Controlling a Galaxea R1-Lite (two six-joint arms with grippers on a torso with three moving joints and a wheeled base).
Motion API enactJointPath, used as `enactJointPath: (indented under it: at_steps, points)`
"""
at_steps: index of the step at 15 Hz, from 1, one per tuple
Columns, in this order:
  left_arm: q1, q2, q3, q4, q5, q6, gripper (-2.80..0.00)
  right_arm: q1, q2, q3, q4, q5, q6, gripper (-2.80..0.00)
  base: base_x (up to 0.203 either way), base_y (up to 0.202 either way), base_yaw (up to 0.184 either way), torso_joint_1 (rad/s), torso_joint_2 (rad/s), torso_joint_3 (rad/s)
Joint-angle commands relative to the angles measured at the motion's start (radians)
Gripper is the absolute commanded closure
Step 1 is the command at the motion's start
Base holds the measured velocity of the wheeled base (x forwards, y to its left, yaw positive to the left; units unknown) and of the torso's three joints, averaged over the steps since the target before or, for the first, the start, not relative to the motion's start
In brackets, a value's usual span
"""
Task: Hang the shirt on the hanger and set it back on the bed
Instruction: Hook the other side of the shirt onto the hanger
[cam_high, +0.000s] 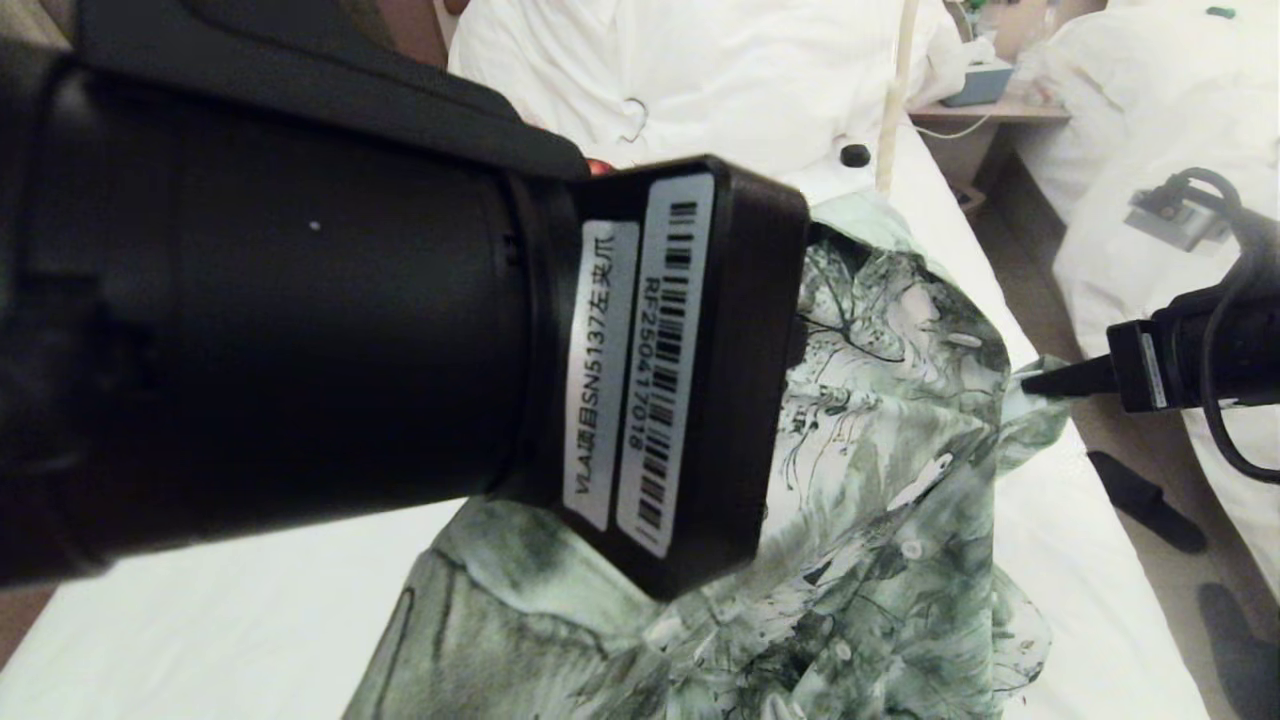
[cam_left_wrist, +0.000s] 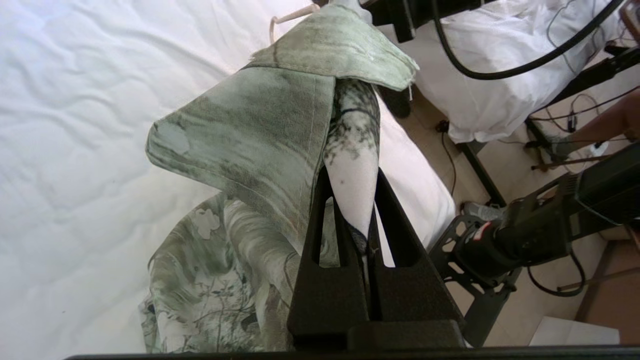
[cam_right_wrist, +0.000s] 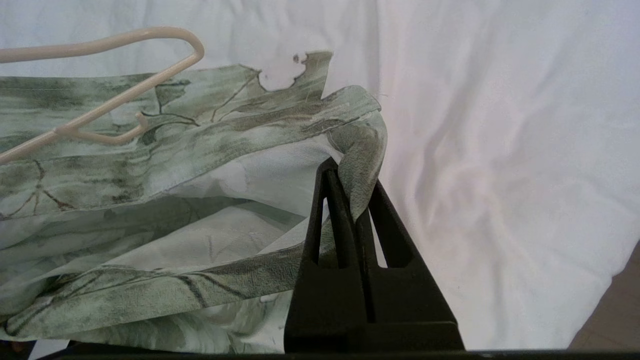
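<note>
Two grippers hold cloth at once. Left gripper: fingers pressed together on a fold of the shirt, pinching a bunched strip between the pads; the collar flap drapes over and beyond the fingertips. In the head view the left wrist is raised close to the camera and hides the fingers, with the shirt hanging below and past it down onto the bed.

Right gripper: fingers closed on a rolled edge of the shirt, near a corner of the fabric. In the head view the right gripper reaches in from the bed's side and meets the shirt's outer edge.

Hanger: cream, thin, lying on the shirt ahead of and to one side of the right gripper, apart from its fingers. Its slim arm runs roughly crosswise to the right gripper's reach, with the rounded shoulder end nearest the fingertips and a small notch just under it. A pale upright rod shows beyond the left wrist in the head view; probably the same hanger, not certain.

Judgement: the shirt is spread between both grips, not yet on the hanger. The right arm is nearer the hanger's shoulder end, so pulling its held edge over that end looks like the coming move. The hanger seems loose and may slide.
</note>
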Motion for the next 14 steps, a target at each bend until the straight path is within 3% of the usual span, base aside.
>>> enactJointPath:
  at_steps: [1, 7, 14]
  points:
    - [-0.014, -0.001, -0.008, 0.002, 0.002, -0.001, 0.0, 0.008, 0.011, -0.012, 0.002, 0.001, -0.001, 0.0, 0.0, 0.0, 0.0, 0.0, 0.0, 0.0]
    - [-0.107, -0.019, -0.025, 0.033, 0.002, -0.025, 0.0, 0.033, 0.023, -0.068, 0.001, -0.007, -0.035, 0.0, 0.0, 0.0, 0.0, 0.0, 0.0, 0.0]
    - [-0.155, 0.033, -0.082, 0.04, -0.006, -0.049, 0.0, 0.091, 0.017, -0.111, 0.0, -0.026, -0.053, 0.0, 0.0, 0.0, 0.0, 0.0, 0.0, 0.0]
